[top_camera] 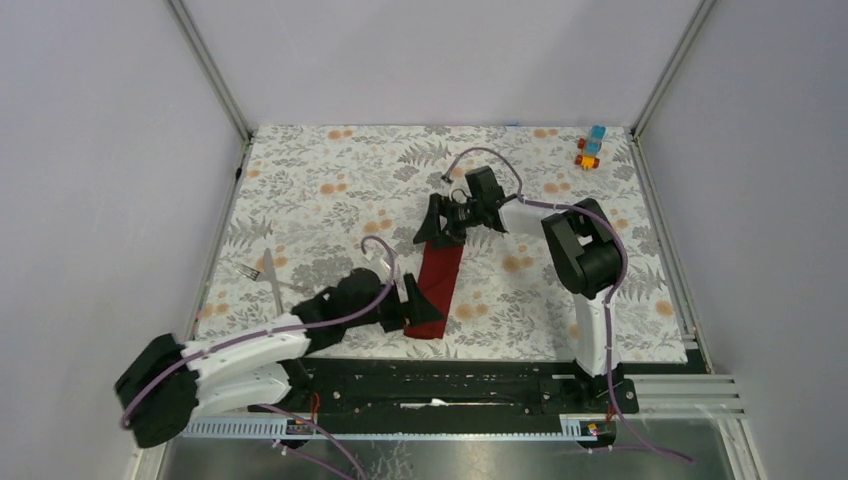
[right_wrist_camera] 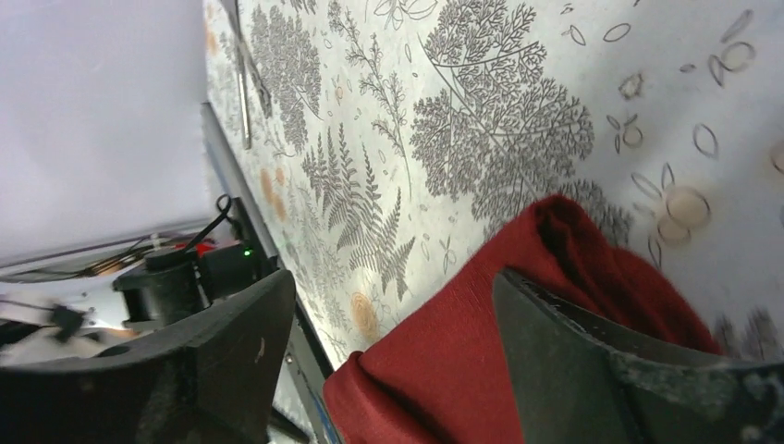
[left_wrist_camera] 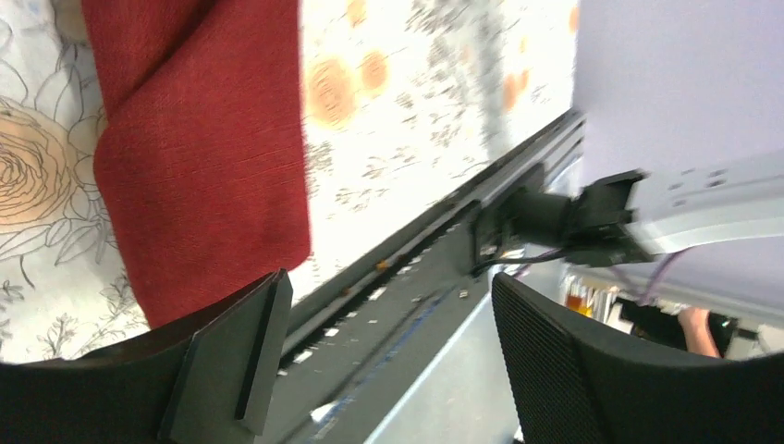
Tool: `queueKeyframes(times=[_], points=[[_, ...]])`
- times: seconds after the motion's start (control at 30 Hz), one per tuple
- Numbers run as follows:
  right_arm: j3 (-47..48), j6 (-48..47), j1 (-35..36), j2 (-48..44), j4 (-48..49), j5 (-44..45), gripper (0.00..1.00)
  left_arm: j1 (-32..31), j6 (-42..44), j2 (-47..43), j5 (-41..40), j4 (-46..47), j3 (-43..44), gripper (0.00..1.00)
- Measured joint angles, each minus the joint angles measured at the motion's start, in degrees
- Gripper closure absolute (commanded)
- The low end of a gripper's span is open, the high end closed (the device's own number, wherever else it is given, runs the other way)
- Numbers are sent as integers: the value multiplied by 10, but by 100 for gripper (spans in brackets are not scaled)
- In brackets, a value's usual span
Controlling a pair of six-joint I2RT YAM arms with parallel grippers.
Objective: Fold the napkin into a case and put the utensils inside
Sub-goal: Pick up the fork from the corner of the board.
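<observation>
The left fingers (top_camera: 412,300) are spread apart just beside the near end of the one red case (top_camera: 438,285), a narrow folded strip lying mid-bench and running away from the arms. To its left, well apart from it, lie one knife (top_camera: 272,282) and one fork (top_camera: 252,271) close together on the flowered bench (top_camera: 330,180). The right fingers (top_camera: 440,228) are also spread, over the case's far end, and a small cluster of toy blocks (top_camera: 590,148), too small to count, sits in the far right corner.

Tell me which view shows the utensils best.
Top external: fork and knife lie in plain view on the tablecloth, left side. Right wrist catches only a thin distant sliver; left wrist shows neither.
</observation>
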Motion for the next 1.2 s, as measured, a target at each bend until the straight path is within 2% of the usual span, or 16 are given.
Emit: queueKeyframes(times=[0.03, 0.13, 0.2, 0.33, 0.47, 0.5, 0.57, 0.67, 0.77, 0.8, 0.93, 1.2], points=[[1, -17, 1, -25, -32, 27, 11, 2, 2, -43, -14, -66, 29, 2], [1, -42, 2, -88, -88, 80, 9, 19, 6, -107, -40, -198, 105, 1], [1, -52, 4, -139, -117, 117, 9, 73, 3, -136, -66, -297, 165, 1], [-17, -60, 29, -244, -130, 182, 9, 212, -14, -145, -140, -499, 271, 1], [-83, -61, 102, -318, -112, 203, 8, 405, 32, -57, -204, -647, 369, 2], [-96, -61, 114, -323, -111, 203, 8, 442, 51, -23, -213, -659, 386, 6], [-135, -61, 139, -333, -105, 200, 8, 518, 89, 52, -220, -666, 410, 23], [-174, -61, 141, -335, -108, 204, 8, 610, 124, 155, -226, -657, 412, 24], [-196, -60, 136, -337, -106, 203, 8, 675, 137, 206, -234, -644, 413, 25], [-201, -59, 136, -340, -101, 202, 8, 692, 139, 218, -236, -641, 416, 28], [-212, -54, 136, -362, -75, 199, 8, 715, 139, 284, -243, -630, 455, 40], [-216, -54, 136, -376, -49, 200, 8, 729, 131, 389, -231, -594, 473, 43]])
